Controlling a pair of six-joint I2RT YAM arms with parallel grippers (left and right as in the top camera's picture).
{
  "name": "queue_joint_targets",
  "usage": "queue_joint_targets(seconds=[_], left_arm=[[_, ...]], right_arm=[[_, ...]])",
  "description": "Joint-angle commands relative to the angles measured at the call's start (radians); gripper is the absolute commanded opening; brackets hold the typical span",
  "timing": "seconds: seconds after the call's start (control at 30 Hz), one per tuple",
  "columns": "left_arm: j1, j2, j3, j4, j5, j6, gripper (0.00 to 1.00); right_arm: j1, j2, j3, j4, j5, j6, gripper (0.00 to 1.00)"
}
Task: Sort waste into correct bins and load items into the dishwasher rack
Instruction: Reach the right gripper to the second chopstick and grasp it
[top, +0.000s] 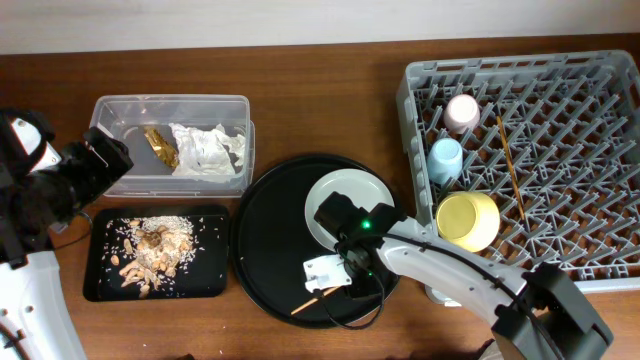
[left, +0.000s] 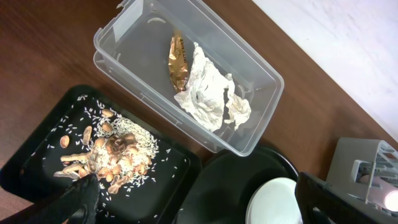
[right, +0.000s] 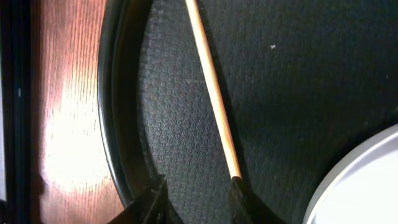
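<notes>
The right tool (right: 198, 190) hangs low over the round black tray (right: 280, 74), parted slightly and clamping nothing, one fingertip (right: 244, 198) at the end of a chopstick (right: 211, 93) lying beside the plate (right: 367, 186). The left tool (left: 196, 193) is spread wide and empty above the tabletop (left: 37, 37). The second chopstick (top: 510, 165), pink cup (top: 461, 112), blue cup (top: 445, 158) and yellow bowl (top: 467, 220) sit in the rack (top: 520, 62); napkin (top: 205, 148) and wrapper (top: 160, 148) lie in the clear box (top: 170, 100), food scraps (top: 155, 245) on the shallow tray (top: 205, 282).

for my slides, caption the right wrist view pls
Open right gripper at the end of a wooden chopstick on the round black tray, plate rim at lower right.
</notes>
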Motion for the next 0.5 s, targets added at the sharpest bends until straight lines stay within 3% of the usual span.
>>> queue_joint_targets(seconds=[0.0,0.47], left_arm=[[0.004,-0.001,0.003,0.000,-0.004,-0.003,0.99],[0.004,-0.001,0.003,0.000,-0.004,-0.003,0.99]], right_arm=[[0.006,0.041,0.004,0.011,0.004,-0.054,0.32],[0.006,0.171,0.002,0.074,-0.007,-0.054,0.31]])
